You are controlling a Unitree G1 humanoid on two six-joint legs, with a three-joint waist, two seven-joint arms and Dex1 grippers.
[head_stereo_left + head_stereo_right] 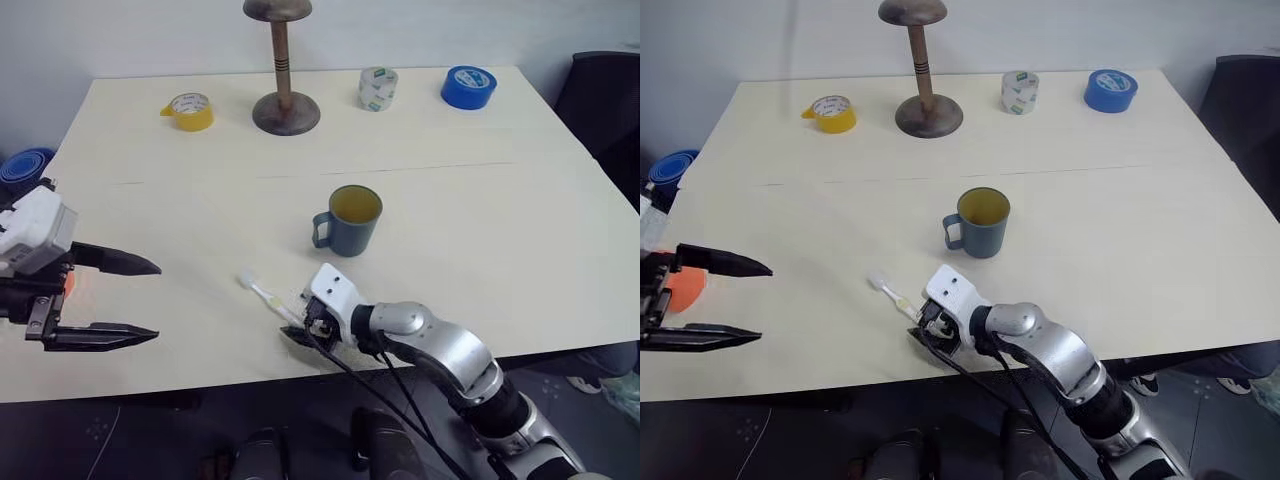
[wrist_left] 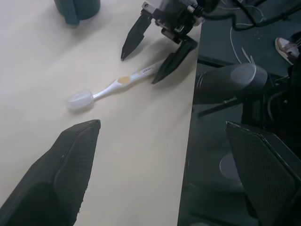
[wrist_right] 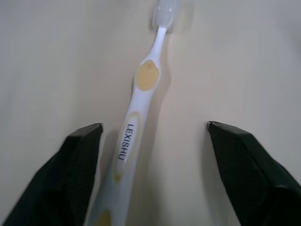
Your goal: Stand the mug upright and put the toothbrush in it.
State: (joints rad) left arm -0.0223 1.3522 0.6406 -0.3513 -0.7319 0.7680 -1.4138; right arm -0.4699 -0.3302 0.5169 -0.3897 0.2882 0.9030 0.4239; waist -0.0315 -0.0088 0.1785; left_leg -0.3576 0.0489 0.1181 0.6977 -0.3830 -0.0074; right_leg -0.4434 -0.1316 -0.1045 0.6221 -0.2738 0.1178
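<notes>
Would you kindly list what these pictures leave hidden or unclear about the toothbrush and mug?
- Toothbrush: handle end hidden under the right gripper in the eye views; cut off by the frame edge in the right wrist view.
- Mug: cut by the left wrist view's edge.

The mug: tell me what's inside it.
The mug stands upright and shows only its yellow inner wall, with nothing sticking out. Its bottom is hidden by the rim. The toothbrush lies on the table.
</notes>
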